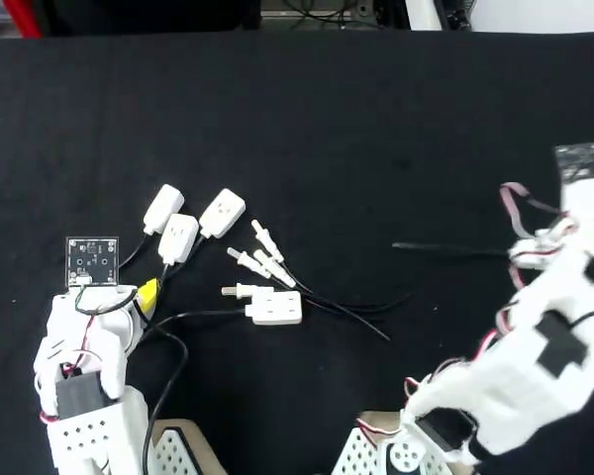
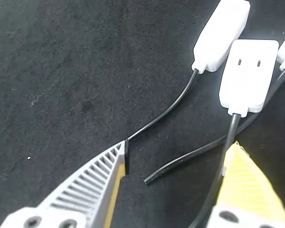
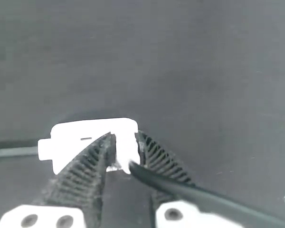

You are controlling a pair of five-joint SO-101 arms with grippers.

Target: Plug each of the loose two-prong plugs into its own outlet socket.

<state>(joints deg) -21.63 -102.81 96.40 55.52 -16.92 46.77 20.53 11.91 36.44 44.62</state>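
Black cloth (image 1: pixel 376 129) is the whole working surface, and the task's pieces lie on it left of centre in the high view. Three white sockets (image 1: pixel 178 237) sit fanned together with three loose plugs (image 1: pixel 267 240) just to their right, prongs bare. None is seated, but I judge the job is already under way.

A fourth white block (image 1: pixel 277 309) lies below them with a plug against its upper left corner. I cannot tell whether they are joined.

My left gripper (image 2: pixel 179 144) hangs with fingers apart just short of the middle socket (image 2: pixel 249 71), whose cable (image 2: pixel 230 128) runs beside the yellow finger (image 2: pixel 242 185). My right gripper (image 3: pixel 124 137) looks pinched on the body of another plug, with a black lead (image 3: pixel 204 197) crossing one finger.

Next, I reckon, one arm must pin a socket while the other takes a plug by its body and lines the prongs up with the slots — little room for tilt.

Past the cloth, along the top edge, I see something red (image 1: pixel 25 15) at upper left and pale surfaces (image 1: pixel 535 12) at upper right.
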